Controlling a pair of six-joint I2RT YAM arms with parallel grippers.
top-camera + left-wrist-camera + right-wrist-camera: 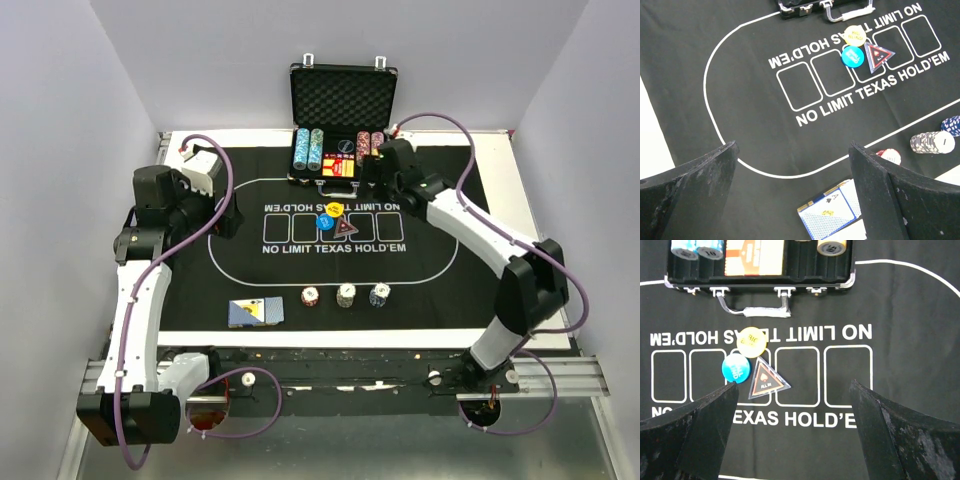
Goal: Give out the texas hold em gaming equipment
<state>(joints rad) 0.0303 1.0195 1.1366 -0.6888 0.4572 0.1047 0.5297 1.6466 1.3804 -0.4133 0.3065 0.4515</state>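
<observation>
Blue-backed playing cards point(255, 313) lie at the lower left of the black printed mat point(250, 290), beside three small striped poker chip stacks point(345, 296) set in a row. At centre frame, a blue round button point(326, 222), a yellow round button point(335, 209) and a red triangular marker point(343, 224) cluster together. The left end effector point(792, 147) and the right end effector point(793, 386) both hang spread wide, grasping nothing.

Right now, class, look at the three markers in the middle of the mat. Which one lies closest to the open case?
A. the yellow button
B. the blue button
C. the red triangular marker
A: the yellow button sits just below the handle of the case, while the blue button and the red triangular marker lie farther from it.
</observation>
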